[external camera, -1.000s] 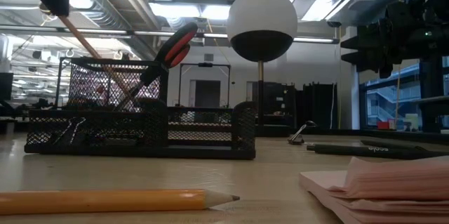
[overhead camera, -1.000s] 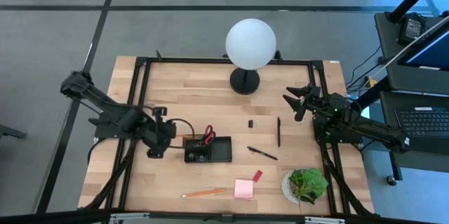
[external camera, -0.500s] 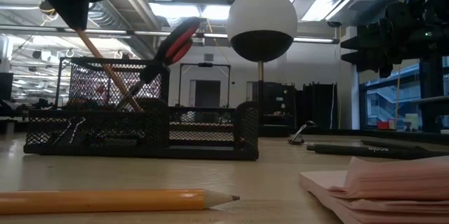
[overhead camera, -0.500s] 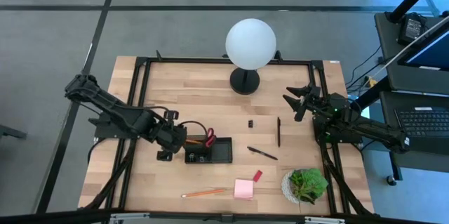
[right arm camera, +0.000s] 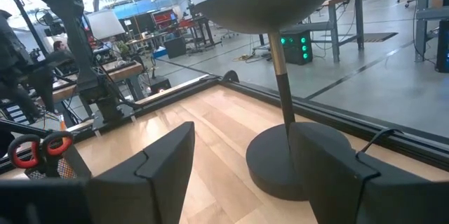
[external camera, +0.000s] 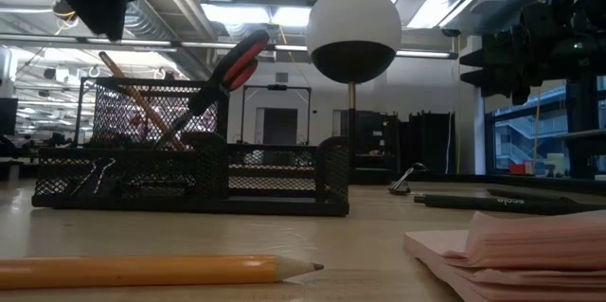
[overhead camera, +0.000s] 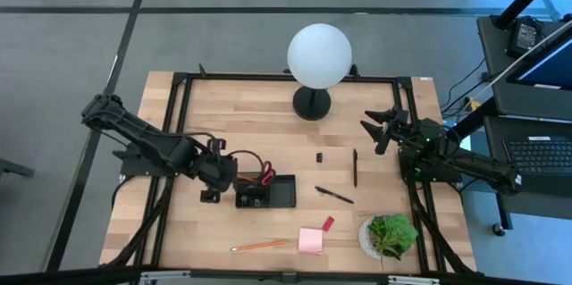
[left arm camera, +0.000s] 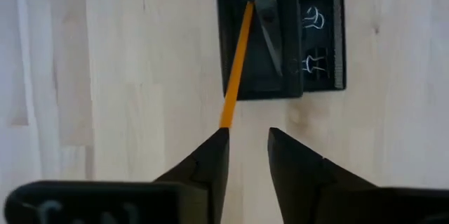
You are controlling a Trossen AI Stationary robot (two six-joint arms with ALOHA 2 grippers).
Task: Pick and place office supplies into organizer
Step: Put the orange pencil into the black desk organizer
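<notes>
The left hand [left arm camera: 247, 147] hovered with fingers parted narrowly, gripping nothing. At its 12 o'clock, an orange pencil [left arm camera: 237, 66] leaned in the organizer [left arm camera: 280, 89], beside the scissors [external camera: 227, 70]. The right hand [overhead camera: 380, 129] waited partly open.

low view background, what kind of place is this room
Probably a robotics lab or industrial workshop rather than an office. The low view shows an open ceiling with exposed silver ducts and strip lights, and the right wrist view shows more workbenches with equipment on a wide bare concrete floor.

Bright ceiling glare, blurred foreground pencil [external camera: 156, 270]
</notes>
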